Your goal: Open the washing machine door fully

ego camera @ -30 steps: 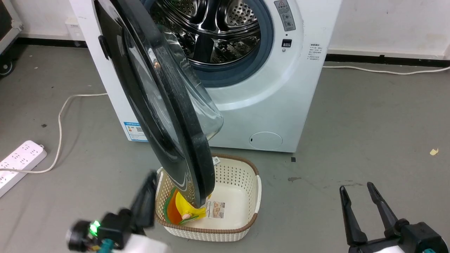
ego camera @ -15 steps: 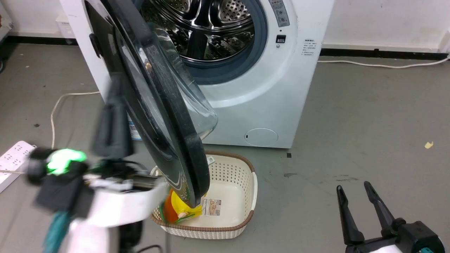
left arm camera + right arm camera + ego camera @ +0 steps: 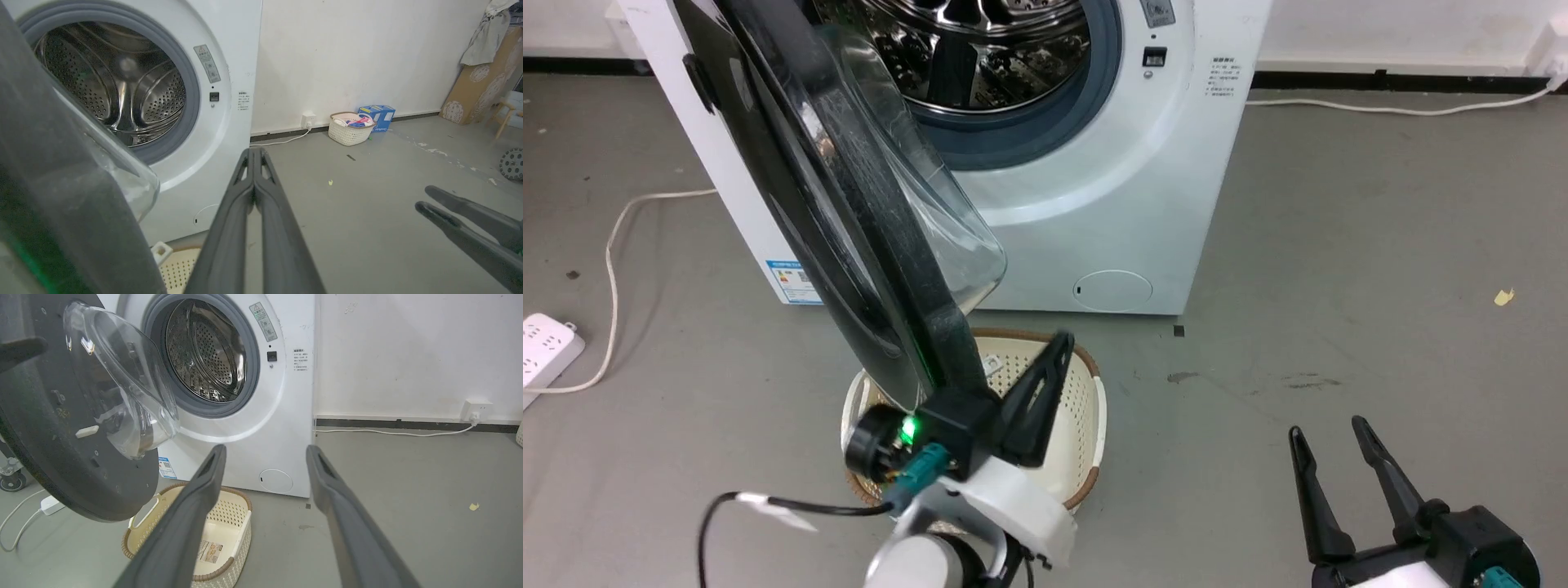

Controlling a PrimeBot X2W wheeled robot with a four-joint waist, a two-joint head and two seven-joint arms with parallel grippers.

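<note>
The white washing machine stands ahead with its steel drum exposed. The washing machine door, glossy black with a clear glass bowl, is swung out roughly square to the front, its edge towards me. My left gripper is shut and empty. It sits low, just right of the door's bottom rim on the inner, glass side, pointing up towards the machine. In the left wrist view the shut gripper stands apart from the door. My right gripper hangs open and empty at the lower right, well clear of the door.
A cream basket sits on the floor under the door's lower edge. A power strip and its white cable lie to the left. Another basket and a blue box stand by the far wall.
The head camera has shifted. My left arm has swung from the door's outer left side, round under its lower edge, to the inner side. The door's angle and the right gripper look unchanged.
</note>
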